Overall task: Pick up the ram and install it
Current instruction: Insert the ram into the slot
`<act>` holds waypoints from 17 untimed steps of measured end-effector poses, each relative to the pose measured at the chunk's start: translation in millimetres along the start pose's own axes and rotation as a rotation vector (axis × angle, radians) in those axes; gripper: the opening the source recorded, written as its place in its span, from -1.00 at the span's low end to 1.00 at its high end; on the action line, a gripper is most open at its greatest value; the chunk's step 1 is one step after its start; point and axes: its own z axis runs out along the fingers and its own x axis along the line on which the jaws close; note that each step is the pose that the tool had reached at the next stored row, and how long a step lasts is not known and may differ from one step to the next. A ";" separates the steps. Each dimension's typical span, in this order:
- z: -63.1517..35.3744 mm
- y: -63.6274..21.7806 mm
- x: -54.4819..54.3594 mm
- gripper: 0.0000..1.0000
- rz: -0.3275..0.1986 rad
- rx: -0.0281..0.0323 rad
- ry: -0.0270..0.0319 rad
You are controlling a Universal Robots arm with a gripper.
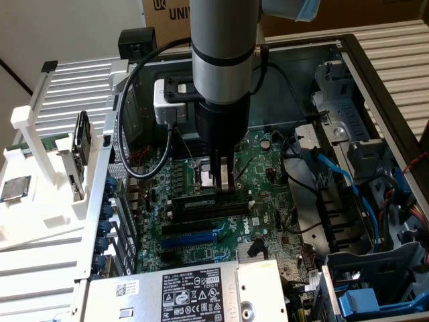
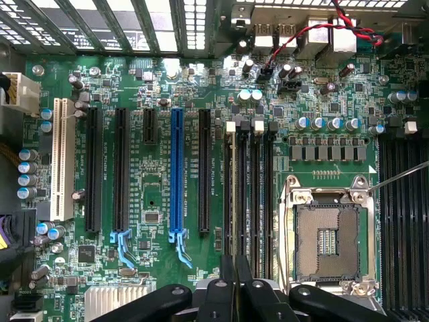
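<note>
On the exterior view's left stands a white plastic parts rack [image 1: 47, 225], there to present parts within the arm's reach. A strip of green board [image 1: 55, 143] lies on it, partly hidden behind a rail. I judge this to be another part, not the ram already picked up, though little of it shows. Further right, inside the open computer case, the gripper [image 1: 226, 190] hangs above the green motherboard [image 2: 154, 168]. Its black fingers are drawn together with the ram's thin edge between them, near the long black memory slots [image 2: 253, 194]. Blue cables [image 1: 342, 178] run on the far right.
</note>
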 end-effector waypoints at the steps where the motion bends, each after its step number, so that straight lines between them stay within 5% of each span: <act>1: 0.1 0.0 0.1 -0.76 0.000 0.0000 -0.0001; 17: 2.8 0.9 0.3 -0.76 0.000 0.0028 -0.0001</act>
